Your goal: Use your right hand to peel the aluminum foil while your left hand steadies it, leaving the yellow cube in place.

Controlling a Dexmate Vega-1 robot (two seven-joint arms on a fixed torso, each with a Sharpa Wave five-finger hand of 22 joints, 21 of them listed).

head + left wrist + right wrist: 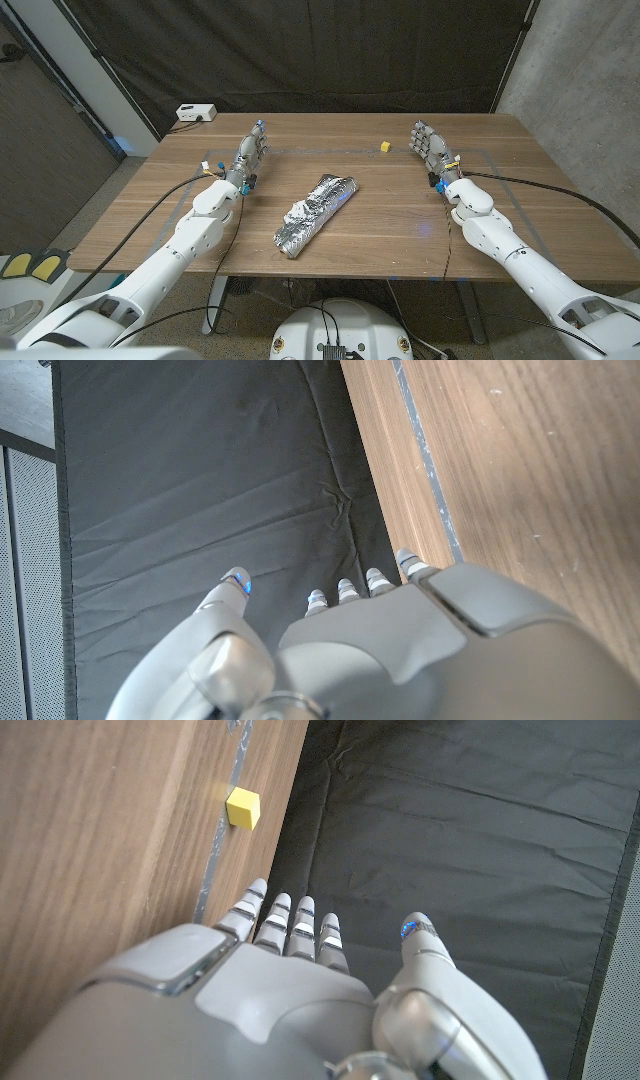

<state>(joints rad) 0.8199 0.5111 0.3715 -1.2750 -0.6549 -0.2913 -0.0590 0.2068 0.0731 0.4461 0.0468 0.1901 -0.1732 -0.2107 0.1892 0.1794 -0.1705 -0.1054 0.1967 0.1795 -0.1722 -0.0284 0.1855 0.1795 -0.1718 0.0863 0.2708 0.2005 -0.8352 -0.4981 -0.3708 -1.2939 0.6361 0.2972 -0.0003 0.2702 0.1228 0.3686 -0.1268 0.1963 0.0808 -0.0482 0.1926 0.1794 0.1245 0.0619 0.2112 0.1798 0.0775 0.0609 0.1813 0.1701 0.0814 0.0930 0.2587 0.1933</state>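
A crumpled roll of aluminum foil [315, 212] lies slanted on the wooden table [400, 230], about midway between my two hands. A small yellow cube [383, 147] [242, 807] sits near the table's far edge, right of centre, well apart from the foil. My left hand [252, 150] [400, 630] stands at the far left of the table, fingers straight and empty, a forearm's length from the foil. My right hand [430, 145] [280, 960] stands at the far right, fingers extended and holding nothing, just right of the cube.
A white power strip [196, 113] lies at the table's far left corner. A black curtain [330, 50] hangs behind the table. Cables trail from both forearms across the tabletop. Blue tape lines [480, 155] mark a rectangle on the table.
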